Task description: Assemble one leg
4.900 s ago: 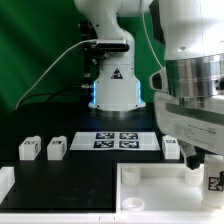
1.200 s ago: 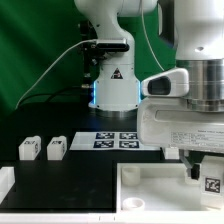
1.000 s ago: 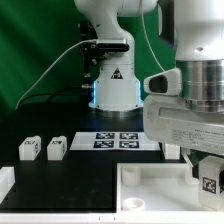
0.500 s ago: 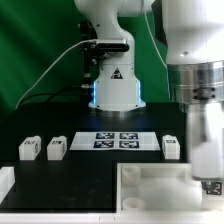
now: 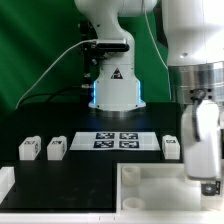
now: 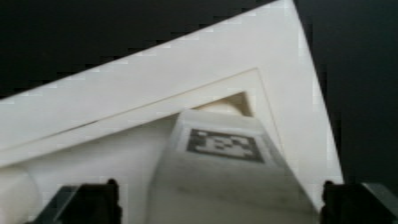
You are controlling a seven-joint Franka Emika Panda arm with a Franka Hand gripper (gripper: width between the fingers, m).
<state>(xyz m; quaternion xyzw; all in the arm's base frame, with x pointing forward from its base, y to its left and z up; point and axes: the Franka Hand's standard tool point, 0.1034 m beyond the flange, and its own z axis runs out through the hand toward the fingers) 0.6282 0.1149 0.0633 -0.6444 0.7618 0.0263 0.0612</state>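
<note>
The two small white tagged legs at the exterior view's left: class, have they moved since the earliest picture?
No. The two small white blocky plastic legs sit beside the thin flat white marker board, on its left in the exterior view, exactly as before.

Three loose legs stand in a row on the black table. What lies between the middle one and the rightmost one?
The marker board, seen in the exterior view.

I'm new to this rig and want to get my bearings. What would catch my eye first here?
The big white arm fills the exterior view's right, its gripper lowered over the white rimmed tray panel at the front. The wrist view shows a tagged leg between the open jaws, at the panel's corner. Two more legs sit at the exterior view's left, beside the marker board.
</note>
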